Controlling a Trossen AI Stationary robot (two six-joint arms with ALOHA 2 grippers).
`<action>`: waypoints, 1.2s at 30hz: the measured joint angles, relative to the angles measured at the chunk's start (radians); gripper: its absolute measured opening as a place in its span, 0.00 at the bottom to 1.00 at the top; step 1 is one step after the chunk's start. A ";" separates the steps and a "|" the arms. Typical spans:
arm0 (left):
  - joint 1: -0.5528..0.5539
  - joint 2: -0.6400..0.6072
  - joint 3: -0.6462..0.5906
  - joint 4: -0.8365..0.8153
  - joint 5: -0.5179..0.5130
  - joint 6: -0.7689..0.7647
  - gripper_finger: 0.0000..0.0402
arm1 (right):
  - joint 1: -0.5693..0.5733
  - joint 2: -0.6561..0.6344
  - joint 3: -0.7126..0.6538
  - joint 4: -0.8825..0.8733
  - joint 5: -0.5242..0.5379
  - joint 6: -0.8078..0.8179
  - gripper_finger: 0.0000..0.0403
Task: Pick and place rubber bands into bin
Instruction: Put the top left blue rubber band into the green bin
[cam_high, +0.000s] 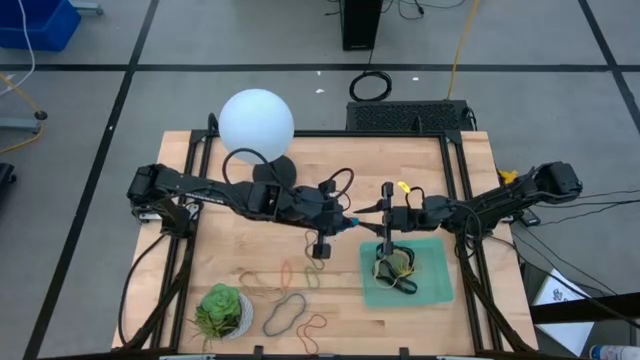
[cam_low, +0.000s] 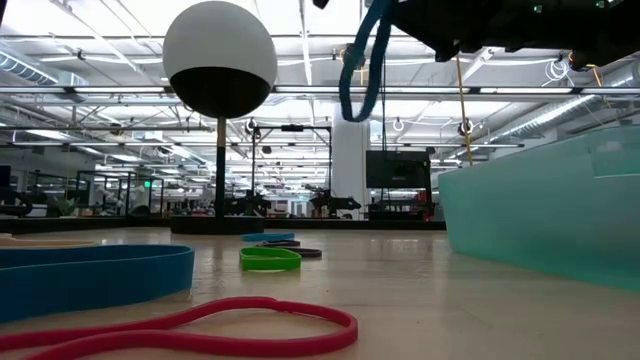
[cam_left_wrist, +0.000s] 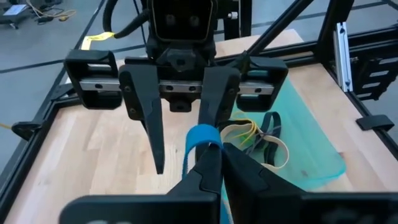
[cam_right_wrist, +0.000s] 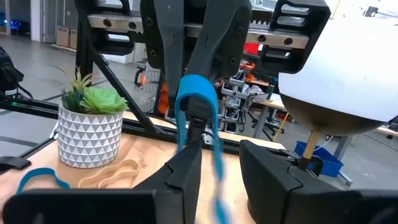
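A blue rubber band (cam_right_wrist: 198, 93) hangs in the air above the table's middle, just left of the mint-green bin (cam_high: 436, 287). My left gripper (cam_high: 351, 221) is shut on it. My right gripper (cam_right_wrist: 217, 165) faces the left one, open. Its two fingers stand either side of the band's hanging part (cam_right_wrist: 216, 155). The band also shows in the low view as a loop (cam_low: 358, 62) dangling from above. Several rubber bands (cam_high: 396, 270) lie in the bin, and others (cam_high: 284, 311) lie flat on the wood near the front edge. My left gripper pinches the top of the blue band's loop (cam_left_wrist: 200, 134) between its shut fingertips. The fingers slant down toward the table's right side. The band hangs slack below them, clear of the table. My right gripper has one finger (cam_left_wrist: 213, 102) close beside the band; whether it touches, I cannot tell.
A white globe lamp (cam_high: 256, 122) stands at the back on a dark base. A white pot with a green succulent (cam_high: 222, 311) sits at the front left. Loose bands in blue (cam_low: 90, 278), red (cam_low: 200, 325) and green (cam_low: 270, 259) lie on the table.
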 joint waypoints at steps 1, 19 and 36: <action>0.000 0.000 0.000 0.004 0.000 0.002 0.04 | 0.000 0.000 0.000 0.000 0.000 0.001 0.25; 0.013 0.000 0.000 0.029 0.070 0.004 0.02 | 0.000 0.000 0.001 0.044 -0.027 0.001 0.03; 0.012 0.000 0.000 0.026 0.069 -0.007 0.06 | 0.000 0.000 0.001 0.044 -0.026 0.002 0.00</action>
